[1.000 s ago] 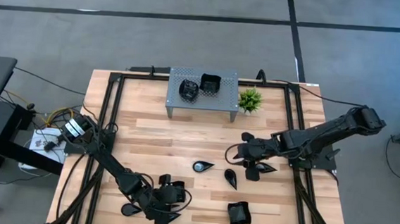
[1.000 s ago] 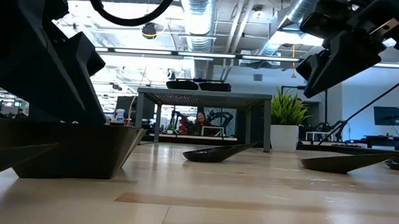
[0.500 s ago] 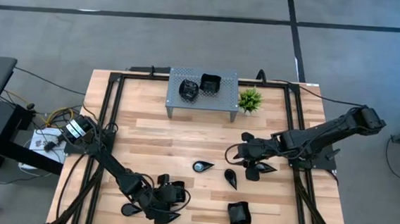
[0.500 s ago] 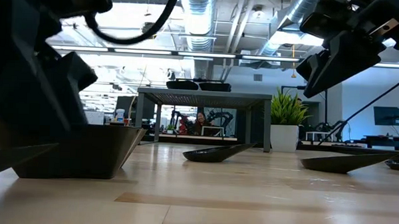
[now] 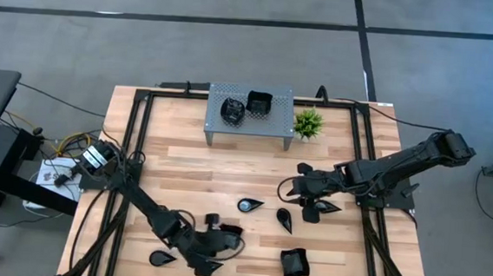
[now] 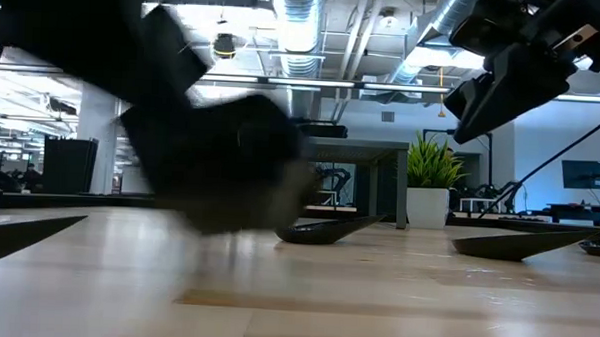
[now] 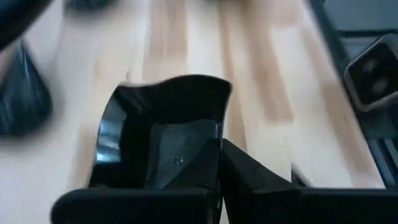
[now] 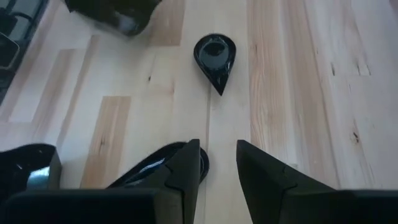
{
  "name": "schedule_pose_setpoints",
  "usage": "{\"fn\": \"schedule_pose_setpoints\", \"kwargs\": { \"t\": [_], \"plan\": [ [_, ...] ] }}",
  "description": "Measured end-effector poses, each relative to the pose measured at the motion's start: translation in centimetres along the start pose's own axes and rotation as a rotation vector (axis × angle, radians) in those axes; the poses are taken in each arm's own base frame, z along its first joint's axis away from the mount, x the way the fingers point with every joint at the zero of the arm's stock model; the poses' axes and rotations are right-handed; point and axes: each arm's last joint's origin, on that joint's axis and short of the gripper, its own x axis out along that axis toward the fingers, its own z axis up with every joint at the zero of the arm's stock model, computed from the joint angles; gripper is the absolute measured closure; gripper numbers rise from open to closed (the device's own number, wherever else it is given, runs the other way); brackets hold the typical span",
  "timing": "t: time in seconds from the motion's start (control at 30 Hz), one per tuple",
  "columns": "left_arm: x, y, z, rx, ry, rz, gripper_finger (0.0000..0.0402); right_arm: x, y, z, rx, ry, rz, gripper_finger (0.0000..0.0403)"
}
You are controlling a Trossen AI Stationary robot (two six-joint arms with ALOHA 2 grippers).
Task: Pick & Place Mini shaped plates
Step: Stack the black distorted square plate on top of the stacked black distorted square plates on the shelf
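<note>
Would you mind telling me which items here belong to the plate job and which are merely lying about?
Job: teardrop plates; loose square plate; held square plate, gripped by the left end effector; shelved plates on the grey stand.
Lying about: potted plant; cables.

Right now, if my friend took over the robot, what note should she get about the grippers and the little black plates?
Left gripper: shut on a square plate, at the table's near edge.
Right gripper: part open and empty, above the table's right side.
Done: two plates sit on the grey stand.
Left: teardrop plates in the middle, one near the left arm, a square one at the near edge.
</note>
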Motion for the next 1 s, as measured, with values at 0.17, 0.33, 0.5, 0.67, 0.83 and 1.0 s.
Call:
{"fn": "schedule_pose_setpoints", "kwargs": {
  "t": [0.17,0.33,0.5,0.67,0.83,1.0],
  "plan": [
    [0.4,3.1,5.4,0.265,-0.099,0.068,0.0395,0.0,0.0,0.1,0.000,-0.010,0.002,0.0302],
    [0.6,10.6,8.6,0.353,-0.104,0.136,0.0395,0.0,0.0,0.1,0.000,-0.009,0.002,0.0302],
    [-1.0,18.5,10.1,0.373,-0.077,0.234,0.0394,0.0,0.0,0.1,0.000,-0.006,0.001,0.0302],
    [-4.5,25.1,11.9,0.438,-0.125,0.409,0.0395,0.0,0.0,0.1,0.000,-0.006,0.001,0.0302],
    [-7.4,31.2,11.8,0.479,-0.130,0.501,0.0395,0.0,0.0,0.1,-0.016,-0.006,0.001,0.0302],
    [-7.8,35.3,10.5,0.462,-0.165,0.437,0.0395,0.0,0.0,0.1,-0.083,-0.006,0.001,0.0302]
  ]
}}
